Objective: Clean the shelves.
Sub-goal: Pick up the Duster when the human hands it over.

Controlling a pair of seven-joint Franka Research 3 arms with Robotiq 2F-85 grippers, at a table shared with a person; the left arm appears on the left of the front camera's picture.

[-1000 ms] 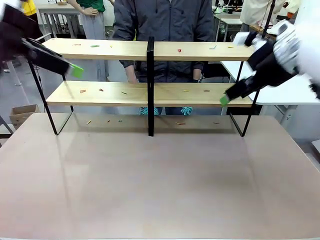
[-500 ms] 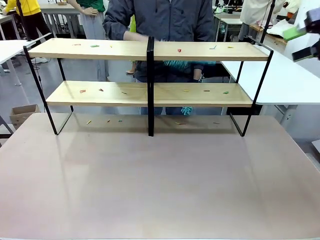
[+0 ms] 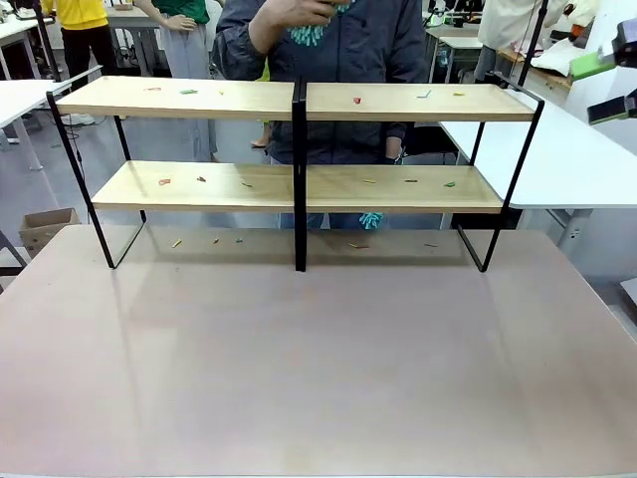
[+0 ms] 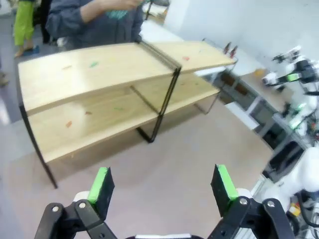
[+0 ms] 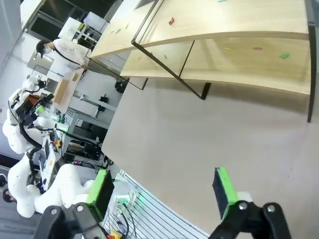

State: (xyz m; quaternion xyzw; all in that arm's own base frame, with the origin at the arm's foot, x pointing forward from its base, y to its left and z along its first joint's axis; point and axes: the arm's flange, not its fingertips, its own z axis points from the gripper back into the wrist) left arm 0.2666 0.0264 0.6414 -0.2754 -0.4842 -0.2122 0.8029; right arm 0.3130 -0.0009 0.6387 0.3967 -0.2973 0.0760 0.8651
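The shelves (image 3: 199, 98) stand at the far side of the table, two light-wood boards on a black frame with a centre post. Small coloured scraps (image 3: 356, 100) lie scattered on both boards. Behind them a person holds a teal duster (image 3: 314, 30) up at chest height. My right gripper (image 3: 603, 86) is open at the picture's upper right edge, clear of the rack. In the left wrist view my left gripper (image 4: 162, 184) is open and empty, high above the table, looking down on the shelves (image 4: 99, 69). My right gripper (image 5: 162, 189) also stands open and empty, far from the shelves (image 5: 239, 30).
A few scraps (image 3: 214, 240) lie on the beige table (image 3: 318, 378) under the rack. A white table (image 3: 567, 169) stands to the right and a cardboard box (image 3: 45, 227) on the floor at left. Another teal tuft (image 3: 370, 219) shows behind the lower board.
Both arms have pulled away from the rack's ends: the left one has left the front view, the right one has risen to the upper right edge. The person has lifted the teal duster.
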